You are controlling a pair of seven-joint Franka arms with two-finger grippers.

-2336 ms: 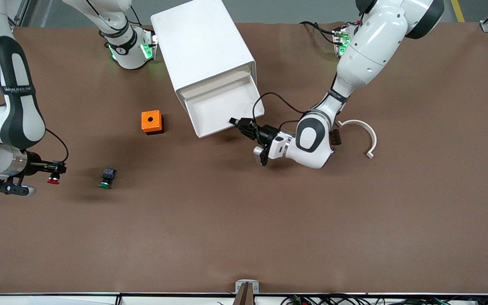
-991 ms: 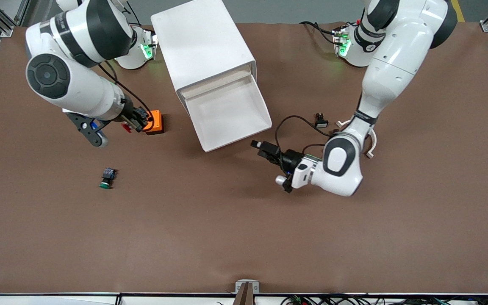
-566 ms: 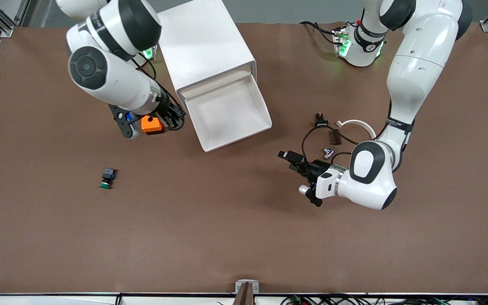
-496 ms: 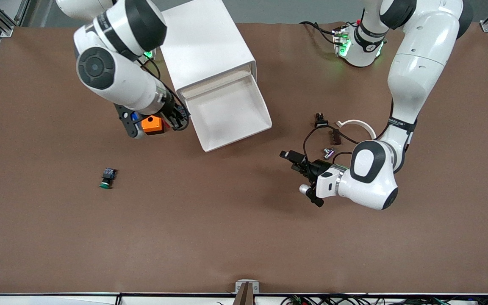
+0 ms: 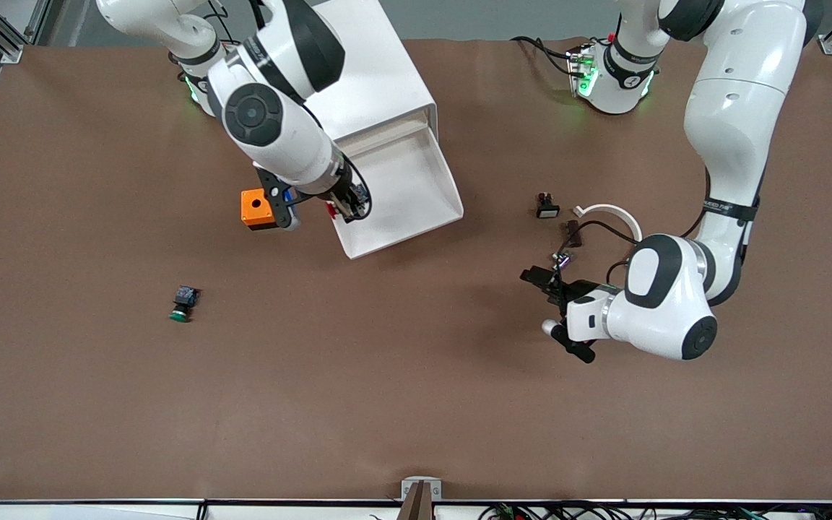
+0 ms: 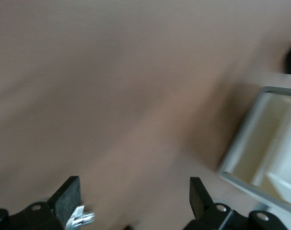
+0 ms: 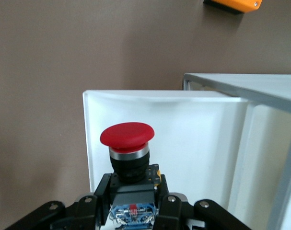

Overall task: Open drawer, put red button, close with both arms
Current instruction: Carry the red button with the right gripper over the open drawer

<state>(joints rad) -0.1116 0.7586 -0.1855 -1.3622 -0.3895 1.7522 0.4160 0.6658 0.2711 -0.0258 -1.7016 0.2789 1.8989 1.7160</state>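
The red button (image 7: 127, 143) is clamped in the right hand (image 5: 344, 206) over the corner of the open drawer (image 5: 416, 189) nearest the small orange box (image 5: 258, 208). It is best carried further over the tray floor and lowered before release. The left hand (image 5: 542, 278), spread wide and empty, is held over the worktop (image 5: 387, 375) toward its own end, clear of the drawer.

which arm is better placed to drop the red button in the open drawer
The right. The right gripper is shut on the red button and hangs over the open drawer at its side edge. The left gripper is open and empty, over bare table toward the left arm's end.
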